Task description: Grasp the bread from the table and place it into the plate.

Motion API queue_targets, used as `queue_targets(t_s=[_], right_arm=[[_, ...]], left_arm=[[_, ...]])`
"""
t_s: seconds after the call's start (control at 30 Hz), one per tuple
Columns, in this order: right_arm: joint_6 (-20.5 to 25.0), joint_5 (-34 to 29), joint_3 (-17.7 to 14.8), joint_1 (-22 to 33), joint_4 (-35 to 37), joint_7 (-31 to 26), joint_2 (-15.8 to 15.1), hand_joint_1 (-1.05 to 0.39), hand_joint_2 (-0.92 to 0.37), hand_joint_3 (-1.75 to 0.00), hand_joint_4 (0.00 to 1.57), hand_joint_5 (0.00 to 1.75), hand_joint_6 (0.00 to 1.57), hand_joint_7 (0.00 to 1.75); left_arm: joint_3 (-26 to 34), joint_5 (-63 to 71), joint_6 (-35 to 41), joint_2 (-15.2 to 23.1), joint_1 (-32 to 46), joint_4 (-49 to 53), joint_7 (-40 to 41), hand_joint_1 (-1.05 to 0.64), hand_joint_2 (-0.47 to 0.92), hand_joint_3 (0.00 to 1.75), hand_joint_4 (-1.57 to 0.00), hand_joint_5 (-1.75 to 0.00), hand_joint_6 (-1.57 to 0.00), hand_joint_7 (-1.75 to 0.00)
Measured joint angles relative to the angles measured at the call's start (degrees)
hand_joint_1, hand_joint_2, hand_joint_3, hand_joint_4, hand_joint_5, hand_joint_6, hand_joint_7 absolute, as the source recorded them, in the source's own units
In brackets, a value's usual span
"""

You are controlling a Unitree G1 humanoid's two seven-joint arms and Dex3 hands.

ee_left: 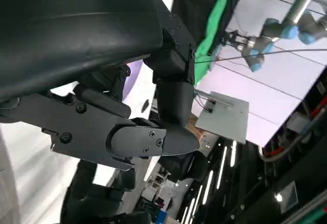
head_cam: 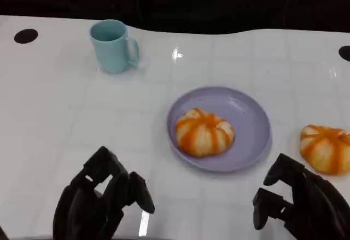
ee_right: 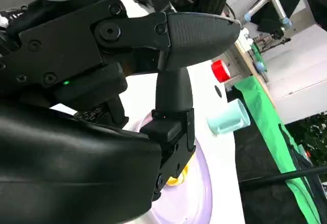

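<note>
Head overhead; wrists close (sideways).

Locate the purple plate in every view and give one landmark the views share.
Head view: the purple plate lies right of centre, one bread on it.
Left wrist view: a purple sliver behind the robot hand, apparently the plate.
Right wrist view: plate at the lower middle, under the fingers.
Shared landmark: the plate itself.
</note>
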Motion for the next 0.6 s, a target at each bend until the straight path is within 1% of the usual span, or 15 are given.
queue_targets(t_s=[0.13, 0.33, 0.6], right_arm=[[0.0, 0.4, -0.1, 0.0, 0.0, 0.0, -0.1, -0.56, -0.91, -0.47, 0.78, 1.75, 0.5, 1.73], [0.0, 1.2, -0.3, 0.0, 0.0, 0.1, -0.7, -0.55, -0.92, -0.46, 0.79, 1.75, 0.51, 1.73], [0.0, 1.2, -0.3, 0.1, 0.0, 0.0, -0.8, -0.55, -0.92, -0.46, 0.78, 1.75, 0.5, 1.74]], left_arm=[[0.8, -1.1, 1.2, -0.7, 0.9, 0.0, 0.0, -0.53, 0.92, 0.41, -0.77, -1.75, -0.52, -1.75], [1.3, -1.0, 1.3, -1.4, 0.9, 0.8, -0.1, -0.53, 0.92, 0.39, -0.78, -1.75, -0.52, -1.75], [1.6, -1.0, 1.8, -1.3, 0.9, 0.8, -0.1, -0.53, 0.92, 0.37, -0.79, -1.75, -0.52, -1.75]])
